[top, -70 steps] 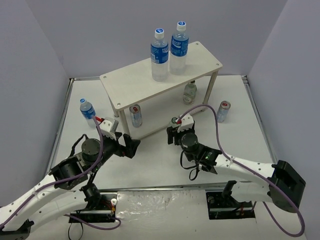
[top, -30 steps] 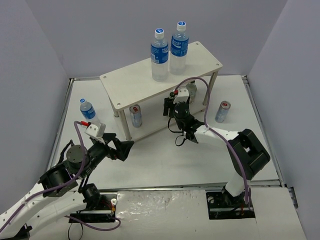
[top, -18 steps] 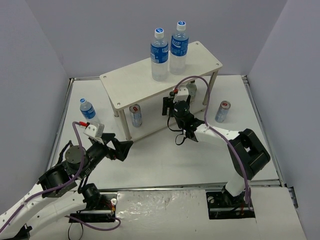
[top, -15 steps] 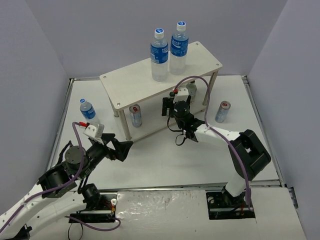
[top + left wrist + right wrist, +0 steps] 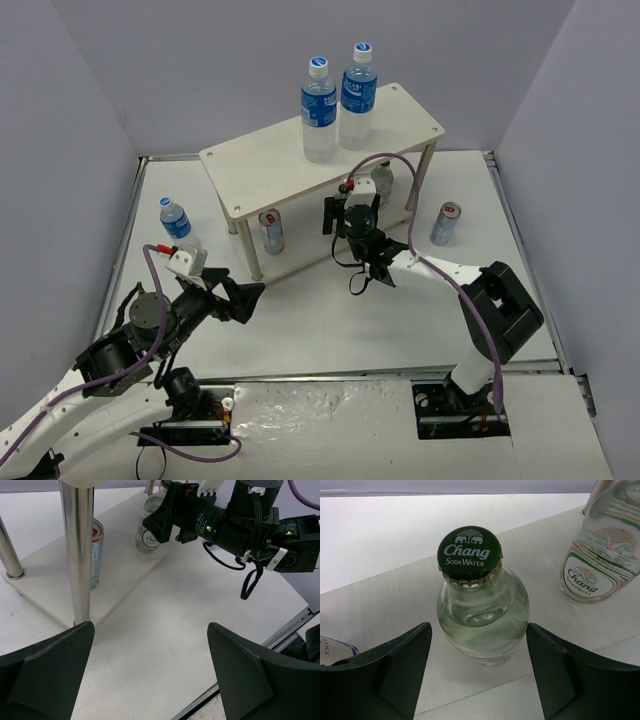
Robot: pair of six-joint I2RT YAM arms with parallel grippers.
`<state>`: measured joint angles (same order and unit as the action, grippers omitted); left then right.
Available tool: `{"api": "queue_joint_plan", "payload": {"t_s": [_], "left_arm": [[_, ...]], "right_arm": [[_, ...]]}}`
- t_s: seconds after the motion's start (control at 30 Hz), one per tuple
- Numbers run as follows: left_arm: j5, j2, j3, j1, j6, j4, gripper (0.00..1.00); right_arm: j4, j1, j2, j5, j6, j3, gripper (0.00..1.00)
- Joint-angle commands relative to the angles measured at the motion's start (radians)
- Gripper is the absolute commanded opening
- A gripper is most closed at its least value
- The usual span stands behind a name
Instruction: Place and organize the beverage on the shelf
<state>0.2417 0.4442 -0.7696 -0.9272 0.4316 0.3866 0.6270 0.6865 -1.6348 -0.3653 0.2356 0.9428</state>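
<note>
A small clear glass bottle with a dark green crown cap stands upright on the lower board of the pale whitish wooden two-tier shelf. The right fingers flank it, one on each side at body height. The gaps look very thin, and I cannot tell whether the pads press the glass or stand just clear of it. A second small clear bottle with a green and red label stands just beside it on the same board, farther along and apart from it. From above, the right arm reaches in under the top board towards the middle of the lower one.

Two tall clear bottles with blue labels and white caps stand side by side on the top board. A slim silver can with a red top stands on the lower board near the front left leg. Another such can stands on the white tabletop, right of the shelf and well apart from it. A short clear bottle with a blue label stands on the tabletop left of the shelf.

The left fingers are spread wide with nothing between them, hovering over bare tabletop in front of the shelf.
</note>
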Motion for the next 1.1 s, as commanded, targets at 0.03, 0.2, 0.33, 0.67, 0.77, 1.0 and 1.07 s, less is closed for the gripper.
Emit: {"api": "queue_joint_plan", "payload": {"t_s": [0.03, 0.2, 0.33, 0.67, 0.77, 1.0, 1.07], "left_arm": [[0.011, 0.014, -0.028, 0.007, 0.013, -0.008, 0.94], [0.015, 0.014, -0.025, 0.007, 0.013, -0.014, 0.94], [0.015, 0.021, -0.017, 0.007, 0.013, -0.017, 0.94], [0.022, 0.014, -0.017, 0.007, 0.012, -0.012, 0.94], [0.024, 0.016, -0.017, 0.007, 0.010, -0.011, 0.94], [0.021, 0.021, -0.017, 0.007, 0.012, -0.012, 0.94], [0.022, 0.019, -0.016, 0.007, 0.012, -0.012, 0.94]], "right_arm": [[-0.009, 0.010, -0.010, -0.064, 0.039, 0.039, 0.71], [-0.032, 0.011, -0.034, -0.124, 0.057, 0.040, 0.63], [-0.029, 0.008, -0.045, -0.158, 0.054, 0.039, 0.58], [-0.016, -0.042, -0.076, -0.166, 0.037, 0.059, 0.51], [-0.015, -0.056, -0.088, -0.156, 0.034, 0.076, 0.50], [-0.024, -0.081, -0.117, -0.162, 0.033, 0.109, 0.49], [-0.023, -0.087, -0.115, -0.167, 0.034, 0.113, 0.49]]}}
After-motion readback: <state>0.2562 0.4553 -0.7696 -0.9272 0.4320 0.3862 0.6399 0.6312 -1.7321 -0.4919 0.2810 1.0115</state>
